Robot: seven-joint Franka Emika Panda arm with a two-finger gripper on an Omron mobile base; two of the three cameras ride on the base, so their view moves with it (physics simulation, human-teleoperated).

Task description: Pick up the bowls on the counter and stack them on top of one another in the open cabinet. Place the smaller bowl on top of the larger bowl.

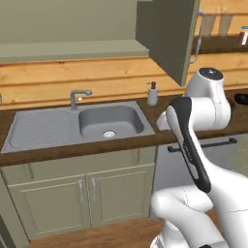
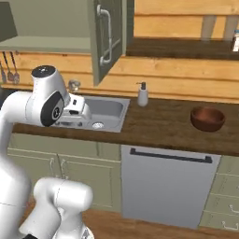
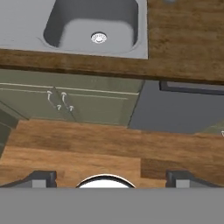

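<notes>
**A:** Where was the wide reddish-brown wooden bowl (image 2: 207, 118) at that point?

**B:** It sat upright on the long dark wood-grain surface (image 2: 158, 123), off to the right above the grey dishwasher front (image 2: 168, 184), well apart from the steel sink (image 2: 100, 111). A small dark shape (image 1: 241, 99) lay at the right edge of the left base view, on the same surface; I judged it to be the small black bowl, though too little showed to be sure.

**A:** And the end effector (image 3: 111, 178)?

**B:** Its two dark fingertips (image 3: 41, 178) stood spread as wide as they go, with nothing between them. In the hand view it pointed down past the front edge of the surface, toward the pale olive lower cupboard doors (image 3: 65, 103) and the wooden floor (image 3: 87, 148). It was carrying nothing.

**A:** Why held like that?

**B:** My guess: the arm was folded close to its base, hand low in front of the sink, a neutral pose and not a reach. Spread fingers suited an approach to a bowl's rim.

**A:** Was the olive-grey wall cabinet (image 2: 51, 28) ready?

**B:** Its flat door (image 2: 109, 37) with the curved metal handle stood swung out, and the pale shelf (image 2: 46, 44) inside looked bare where it showed. So neither bowl appeared stacked yet. The larger one probably had to go in first, as the smaller rests on top.

**A:** Any risk?

**B:** The open door hung between the shelf and the brown bowl, as did the white soap dispenser (image 2: 142, 95); a carried bowl would have to clear both.
</notes>
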